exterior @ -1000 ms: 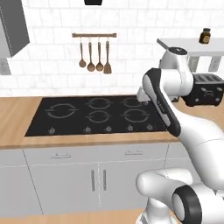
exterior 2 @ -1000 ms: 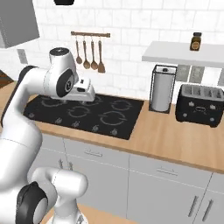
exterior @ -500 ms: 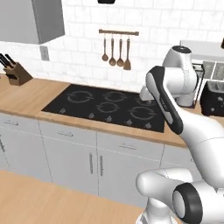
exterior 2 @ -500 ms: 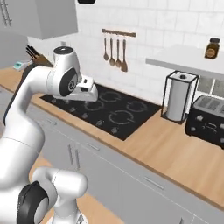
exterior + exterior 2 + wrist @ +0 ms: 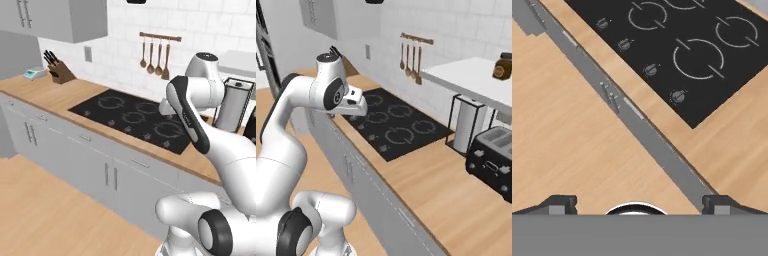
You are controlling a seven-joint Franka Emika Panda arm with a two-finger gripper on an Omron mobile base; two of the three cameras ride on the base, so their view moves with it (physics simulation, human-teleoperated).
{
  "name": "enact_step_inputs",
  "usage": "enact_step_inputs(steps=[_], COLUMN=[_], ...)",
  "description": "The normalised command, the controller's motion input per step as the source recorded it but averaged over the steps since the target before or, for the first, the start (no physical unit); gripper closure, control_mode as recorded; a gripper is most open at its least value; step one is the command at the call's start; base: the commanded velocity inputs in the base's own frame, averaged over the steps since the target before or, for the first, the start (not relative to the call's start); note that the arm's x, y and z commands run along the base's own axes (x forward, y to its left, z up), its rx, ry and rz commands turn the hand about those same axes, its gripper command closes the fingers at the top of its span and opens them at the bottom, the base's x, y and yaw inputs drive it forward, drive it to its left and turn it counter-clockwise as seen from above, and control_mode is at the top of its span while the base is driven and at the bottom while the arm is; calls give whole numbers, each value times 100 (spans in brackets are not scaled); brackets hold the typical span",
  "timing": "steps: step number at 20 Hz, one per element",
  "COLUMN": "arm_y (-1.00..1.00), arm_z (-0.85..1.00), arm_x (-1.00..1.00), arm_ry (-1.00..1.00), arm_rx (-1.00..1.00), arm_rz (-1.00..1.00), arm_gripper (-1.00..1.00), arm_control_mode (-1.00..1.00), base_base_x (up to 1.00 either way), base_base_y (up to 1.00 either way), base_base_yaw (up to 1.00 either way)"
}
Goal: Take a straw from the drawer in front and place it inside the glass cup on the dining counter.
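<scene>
Your gripper (image 5: 639, 202) hangs above the front edge of the worktop (image 5: 732, 145), its two dark fingertips (image 5: 562, 202) set wide apart with nothing between them. Below it you see the black hob (image 5: 682, 45) and a grey drawer (image 5: 142, 165) front with a slim bar handle, shut. At the back stand a knife block (image 5: 59, 73), hanging wooden spoons (image 5: 155, 55), a paper towel roll (image 5: 466, 127) and a black toaster (image 5: 493, 160).

We are seeing even, bright, rendered light with faint shadows; edges are looking soft, perhaps from low resolution, and the worktop (image 5: 75, 95) is showing no glare.
</scene>
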Motion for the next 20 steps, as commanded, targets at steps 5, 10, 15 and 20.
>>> enact_step_inputs(steps=[5,10,15,20], arm_y=[0,0,-20,32], arm_z=[0,0,-7,-20], arm_x=[0,0,-1,19], arm_ry=[0,0,0,0], arm_rx=[0,0,0,-14], arm_rz=[0,0,23,-1], arm_gripper=[-100,-100,-100,-100], arm_control_mode=[100,100,-100,-100], base_base_x=[10,1,0,0], base_base_y=[-70,-78,-15,0], base_base_yaw=[53,52,9,0])
